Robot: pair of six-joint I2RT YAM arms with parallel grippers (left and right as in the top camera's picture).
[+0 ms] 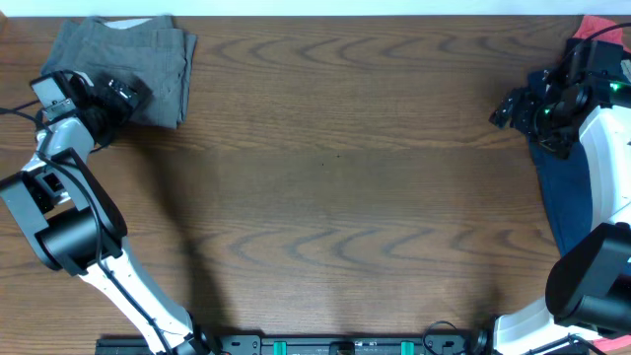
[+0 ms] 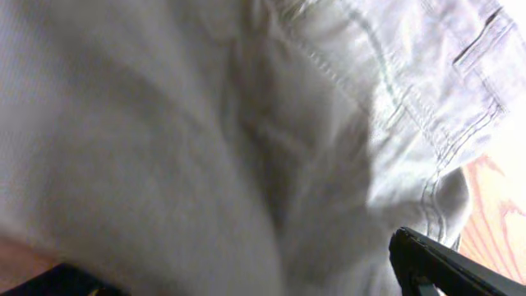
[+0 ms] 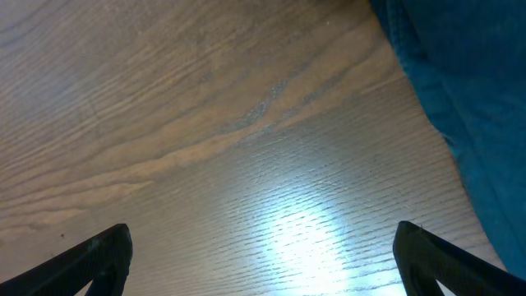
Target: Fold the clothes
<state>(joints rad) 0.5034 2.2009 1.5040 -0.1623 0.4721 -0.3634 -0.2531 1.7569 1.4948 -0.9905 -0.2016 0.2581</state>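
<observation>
A folded grey garment [image 1: 148, 59] is seen at the worktop's [image 1: 335, 177] far left corner.
The left pincer [image 1: 123, 94] is held spread against it; the right pincer [image 1: 508, 108] is held released over wood, beside a blue garment [image 1: 567, 187].

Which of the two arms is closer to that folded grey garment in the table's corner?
Left. The left gripper sits over the folded grey garment at its edge; the right gripper hangs across the brown wooden table, beside a dark blue cloth.
</observation>
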